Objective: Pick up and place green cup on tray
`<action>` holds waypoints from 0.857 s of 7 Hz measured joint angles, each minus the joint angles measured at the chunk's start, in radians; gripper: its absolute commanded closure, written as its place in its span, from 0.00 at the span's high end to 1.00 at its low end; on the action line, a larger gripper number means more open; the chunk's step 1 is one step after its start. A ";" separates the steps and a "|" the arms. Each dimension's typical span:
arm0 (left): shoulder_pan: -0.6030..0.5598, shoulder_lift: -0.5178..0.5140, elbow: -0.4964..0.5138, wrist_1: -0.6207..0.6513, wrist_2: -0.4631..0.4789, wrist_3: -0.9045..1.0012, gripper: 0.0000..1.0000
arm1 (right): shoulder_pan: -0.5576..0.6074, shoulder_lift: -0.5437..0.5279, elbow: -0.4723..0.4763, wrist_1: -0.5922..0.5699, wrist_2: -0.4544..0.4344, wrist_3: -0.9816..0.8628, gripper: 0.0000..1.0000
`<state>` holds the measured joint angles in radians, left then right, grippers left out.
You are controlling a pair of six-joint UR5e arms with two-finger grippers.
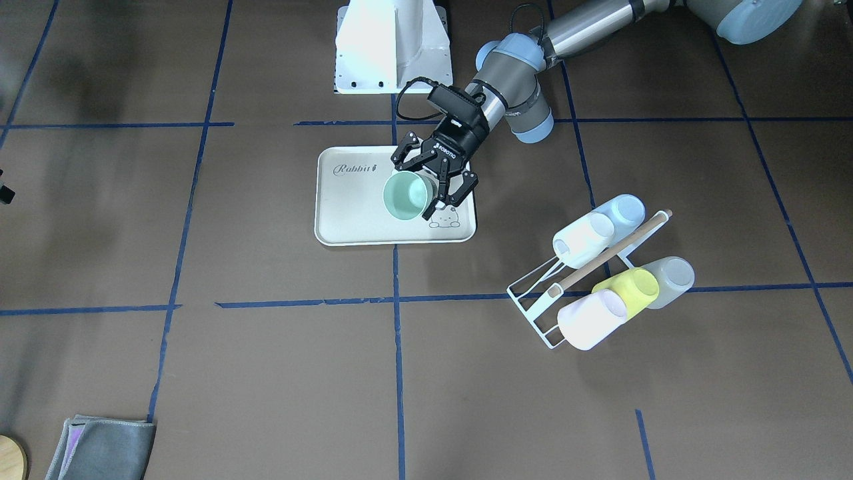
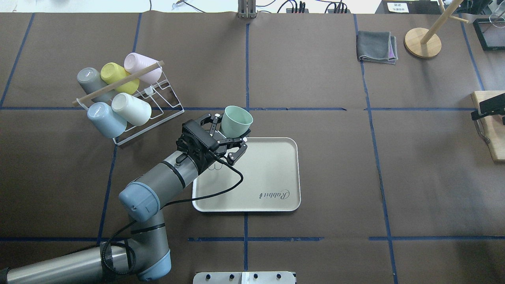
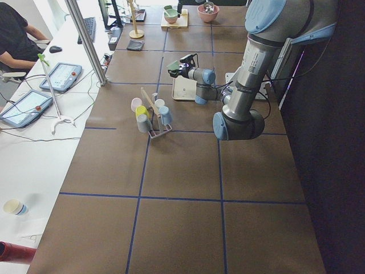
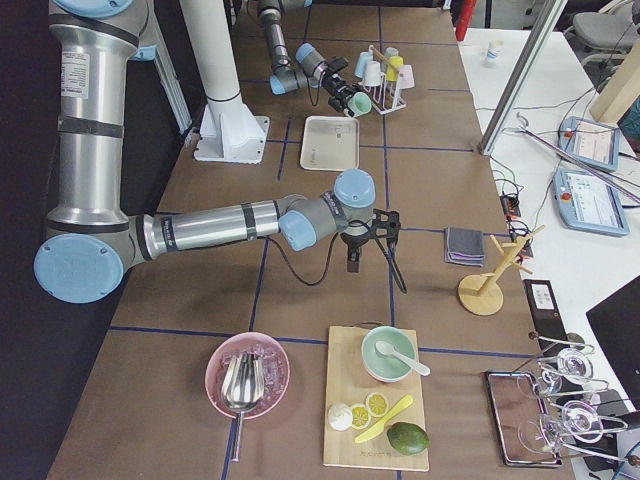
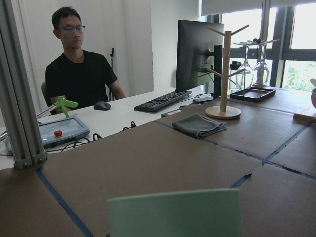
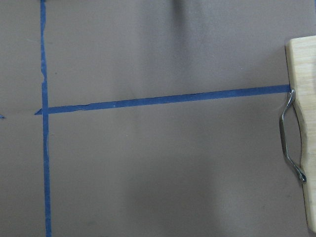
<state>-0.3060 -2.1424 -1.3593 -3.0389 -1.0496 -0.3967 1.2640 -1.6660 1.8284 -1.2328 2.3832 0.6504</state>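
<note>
Above the cream tray [image 2: 272,173], toward its end with the small rabbit drawing: green cup [image 2: 236,120], held in the air, tilted, open mouth upward and toward the operators' side. Clasped low on its wall between the jaws of the left gripper [image 2: 230,130], closed onto the cup from two sides, finger linkages spread wide around it. Left arm reaching in low across the bench [image 2: 335,98] from the robot's left. Tray flat on the bench, "Rabbit" script at its other end.

Farther to the robot's left, well apart from the tray: white wire rack [image 2: 150,92] with a wooden bar, carrying five cups on their sides, namely grey, yellow-green, pale pink, pale blue and white.

On the far right part of the bench: folded grey cloth [image 2: 376,47] beside the round base of a wooden stand [image 2: 423,42].

Right gripper [image 4: 352,262] pointing down over the bench, well apart from the tray, near a wooden board [image 6: 301,123] with a metal handle; its jaws fully open.

Beyond the bench, in the left wrist view: seated person [image 5: 79,74] in a black shirt at a white desk with keyboard and monitor.
</note>
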 measured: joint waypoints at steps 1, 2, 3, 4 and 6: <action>0.022 -0.005 0.021 -0.009 0.029 0.006 0.79 | 0.000 0.000 0.000 0.001 0.000 0.000 1.00; 0.037 -0.008 0.031 -0.014 0.051 0.010 0.79 | 0.000 0.000 0.001 0.001 0.000 0.000 1.00; 0.045 -0.008 0.038 -0.015 0.064 0.012 0.80 | 0.000 0.000 0.001 0.002 0.001 0.000 1.00; 0.055 -0.012 0.046 -0.015 0.070 0.014 0.81 | 0.000 0.000 0.001 0.002 0.001 0.000 1.00; 0.079 -0.034 0.079 -0.015 0.091 0.032 0.81 | 0.000 0.000 0.001 0.003 0.002 0.000 1.00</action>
<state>-0.2272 -2.1760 -1.2807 -3.0535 -0.9590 -0.3642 1.2640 -1.6659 1.8296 -1.2303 2.3850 0.6504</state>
